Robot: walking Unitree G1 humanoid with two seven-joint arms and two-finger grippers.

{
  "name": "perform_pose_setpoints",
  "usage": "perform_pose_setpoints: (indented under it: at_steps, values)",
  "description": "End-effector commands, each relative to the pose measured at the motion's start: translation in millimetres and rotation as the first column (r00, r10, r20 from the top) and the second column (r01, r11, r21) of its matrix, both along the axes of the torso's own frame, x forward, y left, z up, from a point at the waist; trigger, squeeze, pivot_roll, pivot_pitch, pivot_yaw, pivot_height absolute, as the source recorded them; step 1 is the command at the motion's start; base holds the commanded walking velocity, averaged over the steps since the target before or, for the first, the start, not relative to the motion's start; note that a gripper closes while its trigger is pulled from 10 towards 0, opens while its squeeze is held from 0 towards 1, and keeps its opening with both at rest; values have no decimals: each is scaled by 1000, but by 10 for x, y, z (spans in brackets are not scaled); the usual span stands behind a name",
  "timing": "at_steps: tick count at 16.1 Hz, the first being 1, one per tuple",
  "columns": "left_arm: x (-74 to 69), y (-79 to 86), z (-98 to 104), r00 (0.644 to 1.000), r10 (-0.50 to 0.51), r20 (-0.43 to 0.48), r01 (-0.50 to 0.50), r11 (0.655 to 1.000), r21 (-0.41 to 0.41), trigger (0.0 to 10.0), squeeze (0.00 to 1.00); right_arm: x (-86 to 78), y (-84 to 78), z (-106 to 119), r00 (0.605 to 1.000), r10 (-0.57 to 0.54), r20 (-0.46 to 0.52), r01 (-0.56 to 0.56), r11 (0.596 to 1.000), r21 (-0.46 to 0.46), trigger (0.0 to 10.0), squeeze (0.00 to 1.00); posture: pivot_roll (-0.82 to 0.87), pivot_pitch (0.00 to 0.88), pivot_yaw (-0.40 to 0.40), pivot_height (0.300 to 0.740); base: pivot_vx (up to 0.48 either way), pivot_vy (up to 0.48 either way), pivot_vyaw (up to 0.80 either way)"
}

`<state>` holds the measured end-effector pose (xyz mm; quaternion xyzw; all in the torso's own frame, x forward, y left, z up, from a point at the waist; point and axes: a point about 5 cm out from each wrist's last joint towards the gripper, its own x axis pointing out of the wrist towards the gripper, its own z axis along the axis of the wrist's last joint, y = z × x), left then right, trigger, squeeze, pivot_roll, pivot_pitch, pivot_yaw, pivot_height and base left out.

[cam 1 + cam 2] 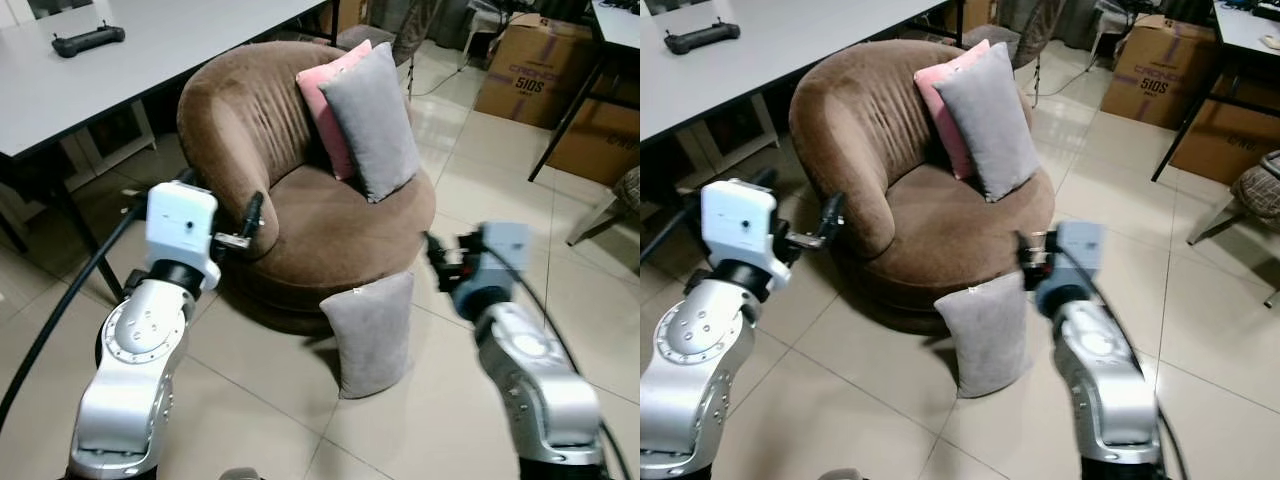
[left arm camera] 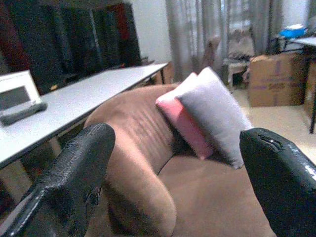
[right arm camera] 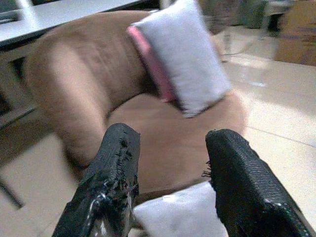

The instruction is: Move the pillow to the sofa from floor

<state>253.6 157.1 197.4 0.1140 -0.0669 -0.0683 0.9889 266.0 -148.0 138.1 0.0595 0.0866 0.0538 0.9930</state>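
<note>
the grey pillow (image 1: 374,333) i am after stands on its edge on the tiled floor (image 1: 250,400), leaning against the front base of the round brown sofa (image 1: 300,230). everything else i place from that sofa. on its seat, against the backrest, a second grey cushion (image 1: 372,120) stands tilted, with a pink cushion (image 1: 328,100) tucked just behind it, touching.

my right gripper (image 3: 170,187) hangs in the air in front of the sofa, just above the floor pillow's top edge and a little to its right side; its two black fingers (image 3: 116,182) are spread with a clear gap and hold nothing, and the pillow's top corner shows between them. my left gripper (image 2: 173,182) is raised beside the sofa's left armrest, its fingers (image 2: 74,177) wide apart and empty, pointing across the seat toward the two cushions.

to the sofa's left runs a long grey table (image 1: 150,50) with a black controller (image 1: 88,40) lying on it. behind the sofa to the right stand cardboard boxes (image 1: 530,65) on the floor, near a dark-legged desk (image 1: 600,60).
</note>
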Motion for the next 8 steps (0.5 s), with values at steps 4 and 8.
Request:
perform_pose_setpoints:
  at_steps: [4, 8]
  values:
    - [-61, 50, -42, 999, 18, -36, -19, 1000, -20, 10000, 0, 16, -6, 28, 1000, 4, 10, -4, 999, -33, 10000, 0, 77, 0, -26, 740, 75, 0, 0]
    - [-151, 153, -222, 993, 33, -112, -34, 999, -12, 10000, 0, 16, -12, -16, 1000, 6, -1, -6, 998, -58, 10000, 0, 79, 0, -33, 740, 397, 0, 0]
